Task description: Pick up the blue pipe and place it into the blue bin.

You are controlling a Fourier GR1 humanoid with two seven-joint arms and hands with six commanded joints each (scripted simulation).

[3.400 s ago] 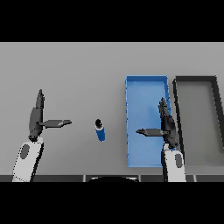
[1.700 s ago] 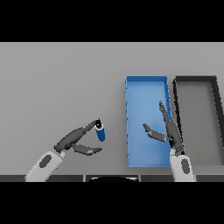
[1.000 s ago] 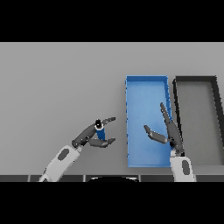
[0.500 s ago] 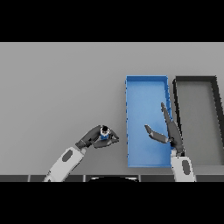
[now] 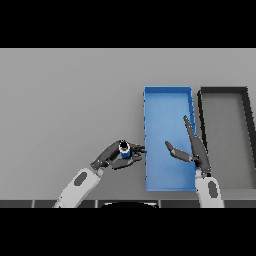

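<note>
The blue pipe (image 5: 124, 149) is a short blue tube with a dark open end. My left hand (image 5: 111, 156) is shut on it, fingers and thumb curled round it, just left of the blue bin (image 5: 167, 98). The pipe is tilted with its open end facing up toward the view. The blue bin is a long rectangular tray right of centre. My right hand (image 5: 193, 147) is open above the bin's right half, fingers straight and thumb spread toward the left, holding nothing.
A black bin (image 5: 223, 92) of similar shape stands directly right of the blue bin. The grey table (image 5: 70, 100) stretches to the left and far side.
My left hand closed round the pipe and has carried it right, up to the blue bin's left wall. The right hand has barely moved.
</note>
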